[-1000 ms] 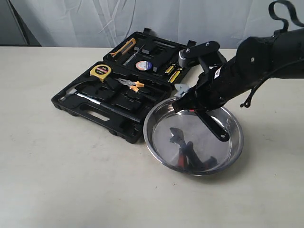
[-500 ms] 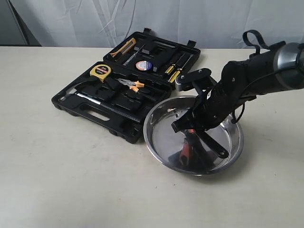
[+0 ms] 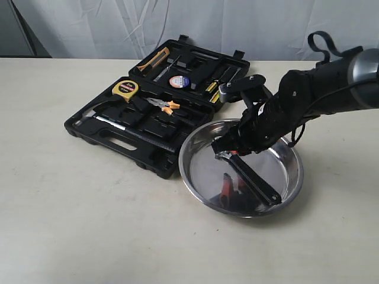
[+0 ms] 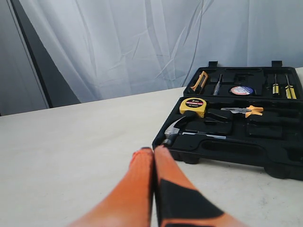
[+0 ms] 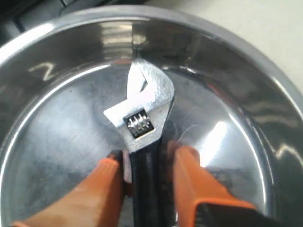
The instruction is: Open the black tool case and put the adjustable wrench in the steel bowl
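The black tool case [image 3: 136, 133] lies open on the table, lid laid back, and also shows in the left wrist view [image 4: 265, 146]. The adjustable wrench [image 3: 251, 177] lies inside the steel bowl [image 3: 185, 171], silver head toward the case. In the right wrist view the wrench [image 5: 144, 109] rests on the bowl's floor [image 5: 246, 94]. My right gripper [image 5: 147, 156] straddles its black handle, open, with a gap at one finger. From outside, that gripper [image 3: 228, 151] hangs low over the bowl. My left gripper [image 4: 154, 150] is shut on nothing, over bare table beside the case.
The case holds a yellow tape measure [image 3: 125, 89], orange-handled pliers [image 3: 166, 105], yellow-handled screwdrivers [image 3: 216, 90], a utility knife [image 3: 155, 59] and a hammer [image 3: 106, 121]. The bowl touches the case's near right corner. A white curtain hangs behind the table.
My right gripper came down into the bowl with the wrench and its jaws widened. The wrench, held above the bowl before, now lies on the bowl's floor.
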{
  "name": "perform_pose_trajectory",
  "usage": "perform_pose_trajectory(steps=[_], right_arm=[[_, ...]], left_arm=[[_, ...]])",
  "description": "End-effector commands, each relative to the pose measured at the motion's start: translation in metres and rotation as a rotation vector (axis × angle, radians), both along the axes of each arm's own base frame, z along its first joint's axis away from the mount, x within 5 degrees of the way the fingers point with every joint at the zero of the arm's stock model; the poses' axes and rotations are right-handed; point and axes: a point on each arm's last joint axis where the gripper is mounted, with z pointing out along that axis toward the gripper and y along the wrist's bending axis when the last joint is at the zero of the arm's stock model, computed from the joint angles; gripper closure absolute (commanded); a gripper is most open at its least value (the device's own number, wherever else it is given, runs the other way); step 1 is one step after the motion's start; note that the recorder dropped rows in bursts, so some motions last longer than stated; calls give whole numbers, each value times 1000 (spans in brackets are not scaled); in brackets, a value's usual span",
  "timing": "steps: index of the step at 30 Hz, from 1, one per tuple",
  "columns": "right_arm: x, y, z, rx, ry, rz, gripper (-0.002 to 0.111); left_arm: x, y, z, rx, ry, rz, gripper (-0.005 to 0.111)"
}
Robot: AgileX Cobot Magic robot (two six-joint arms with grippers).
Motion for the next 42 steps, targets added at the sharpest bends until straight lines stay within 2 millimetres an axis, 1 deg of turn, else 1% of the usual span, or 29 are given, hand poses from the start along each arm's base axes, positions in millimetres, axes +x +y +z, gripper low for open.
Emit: perform_pose_trajectory(steps=[1, 4, 6, 7, 9, 11, 14, 16, 18, 25, 26, 28, 32, 33, 34, 35, 40, 42], right_arm=[[-6, -6, 40, 63, -83, -41, 109], [-29, -16, 76, 105, -156, -42, 108], [-54, -28, 95, 135, -206, -46, 108], [-64, -33, 102, 155, -219, -59, 108], [-93, -45, 113, 187, -243, -74, 108], [-118, -56, 118, 196, -225, -65, 108], [-147, -67, 135, 221, -245, -43, 108], [-162, -73, 146, 239, -272, -31, 108], [-171, -77, 155, 269, -311, -29, 108], [-198, -88, 179, 349, -444, -14, 108], [-202, -92, 184, 336, -503, -6, 108], [-210, -105, 193, 353, -585, -66, 108], [-225, -129, 194, 347, -717, -244, 108], [-234, -138, 189, 331, -773, -320, 108], [-237, -140, 187, 324, -791, -339, 108], [-240, -143, 179, 312, -811, -372, 108], [-235, -146, 154, 307, -836, -403, 108], [-232, -146, 138, 308, -814, -418, 108]], left_arm=[[0, 0, 1, -3, -4, -1, 106], [0, 0, 1, -3, -4, -1, 106], [0, 0, 1, -3, -4, -1, 106], [0, 0, 1, -3, -4, -1, 106], [0, 0, 1, -3, -4, -1, 106], [0, 0, 1, -3, -4, -1, 106], [0, 0, 1, -3, -4, -1, 106], [0, 0, 1, -3, -4, -1, 106], [0, 0, 1, -3, -4, -1, 106], [0, 0, 1, -3, -4, -1, 106], [0, 0, 1, -3, -4, -1, 106], [0, 0, 1, -3, -4, -1, 106], [0, 0, 1, -3, -4, -1, 106], [0, 0, 1, -3, -4, -1, 106], [0, 0, 1, -3, -4, -1, 106], [0, 0, 1, -3, -4, -1, 106], [0, 0, 1, -3, -4, -1, 106], [0, 0, 1, -3, -4, -1, 106]])
